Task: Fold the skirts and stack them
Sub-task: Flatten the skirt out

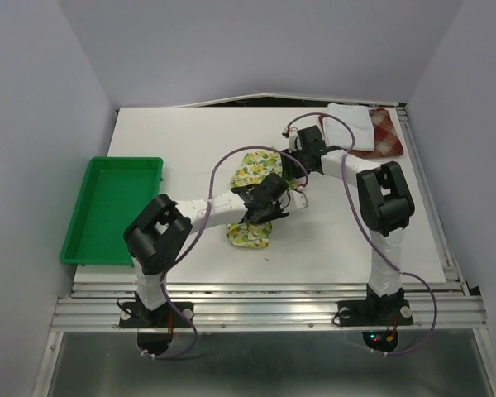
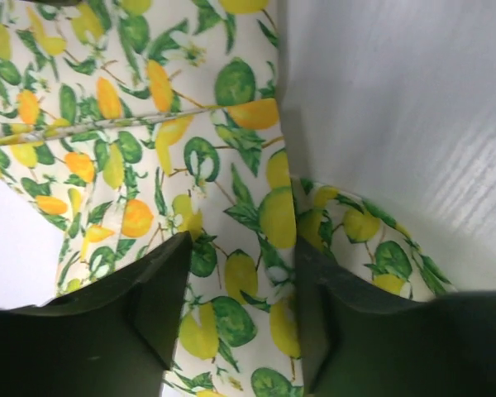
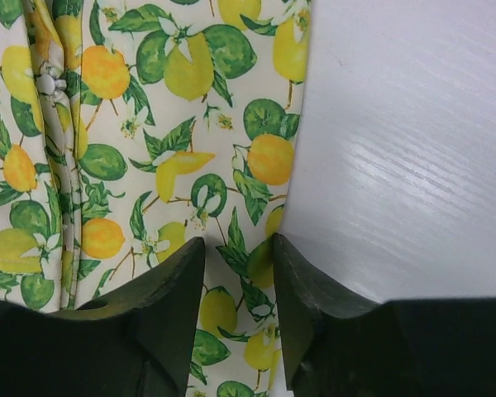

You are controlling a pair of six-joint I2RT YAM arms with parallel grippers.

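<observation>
Yellow-green fruit-print skirt [image 1: 252, 168] on white table [image 1: 190, 141], left tool [image 2: 241, 244] and right tool [image 3: 237, 241] part-open astride its cloth, not clamped.

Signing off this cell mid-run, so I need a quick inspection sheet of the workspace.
Surface: white table, no stains seen.
Job's things: fruit-print skirt mid-table under both grippers; folded white skirt lies partly on the plaid skirt at the far right corner.
Clutter: green tray at the left edge, nothing in it.
Grippers: left gripper and right gripper each have jaws apart, astride an edge of the fruit-print skirt; no pinch seen.
Cables: purple cables loop off both arms; one arcs by the fruit-print skirt's far edge.
Surroundings: pale walls around; aluminium rail at the near edge.
</observation>
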